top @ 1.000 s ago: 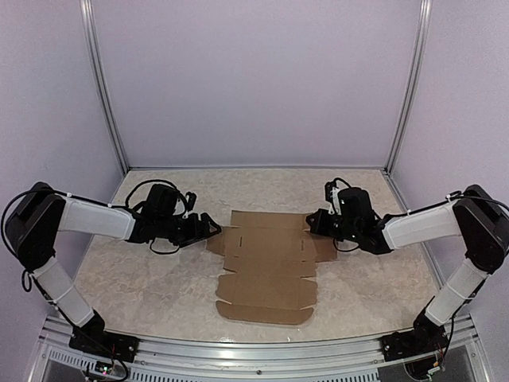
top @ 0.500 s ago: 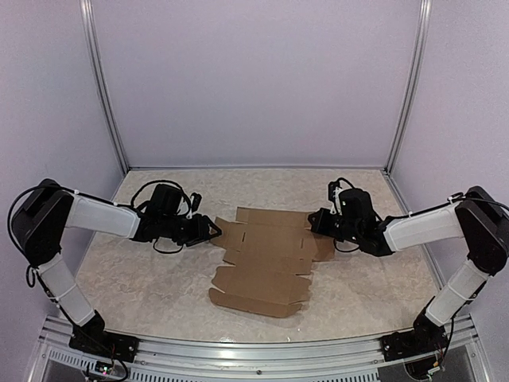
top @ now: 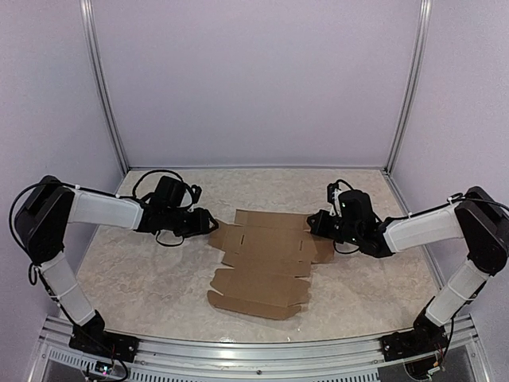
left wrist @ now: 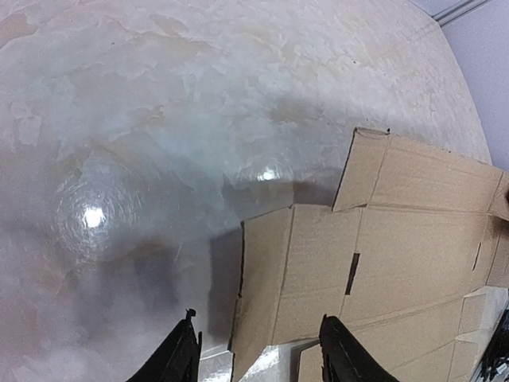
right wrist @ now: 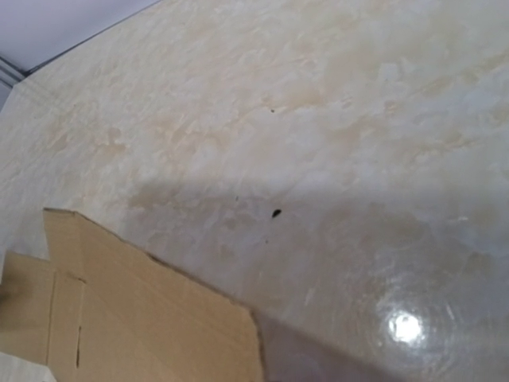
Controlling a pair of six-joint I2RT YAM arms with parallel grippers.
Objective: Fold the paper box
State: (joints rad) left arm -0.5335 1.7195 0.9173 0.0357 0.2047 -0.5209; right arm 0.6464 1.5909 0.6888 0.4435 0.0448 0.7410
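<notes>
The left gripper (left wrist: 257, 320) stood spread wide, fingers straddling the left flap edge of the paper box (top: 266, 259). The right gripper (top: 316, 225) sat at its right edge (grip impossible to tell).

We stretched our left arm (top: 99, 210) and right arm (top: 417, 226) low and inward from the left and right edges of the counter (top: 151, 278), elbows bent. Our left gripper (left wrist: 259, 360) stood with fingers (left wrist: 181, 358) apart. We could not tell how our right gripper (top: 315, 224) was set.
</notes>
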